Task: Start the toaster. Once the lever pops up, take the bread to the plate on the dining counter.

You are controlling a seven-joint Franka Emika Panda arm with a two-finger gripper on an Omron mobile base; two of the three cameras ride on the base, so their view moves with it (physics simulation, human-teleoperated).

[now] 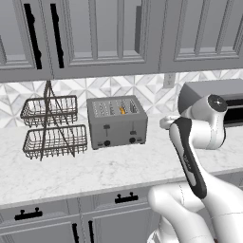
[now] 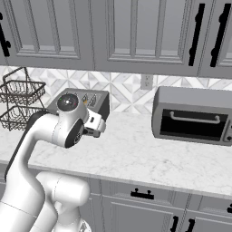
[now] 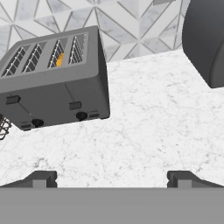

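Toaster (image 1: 117,122): I see a boxy grey four-slot unit, two black levers, on the marble table (image 1: 109,166) | bread (image 1: 122,110): orange sliver in a slot | claw (image 3: 112,178): fingers apart, holding nothing.

The toaster (image 1: 117,122) looks like matt grey metal with a faint brushed sheen, its 2 levers and small knobs in dull black plastic. The bread (image 3: 60,59) shows as a flat yellow-orange edge, dry and unglossy. The tabletop (image 1: 95,166) is white marble with faint grey veins — smooth and softly polished. The 2-tier basket rack (image 1: 51,126) is thin dark wire. The toaster oven (image 2: 194,115) has a matt dark grey shell and a glossy black door. The backsplash (image 2: 127,88) is smooth marble-look tile, and the cabinets (image 1: 95,33) are matt grey painted panels.
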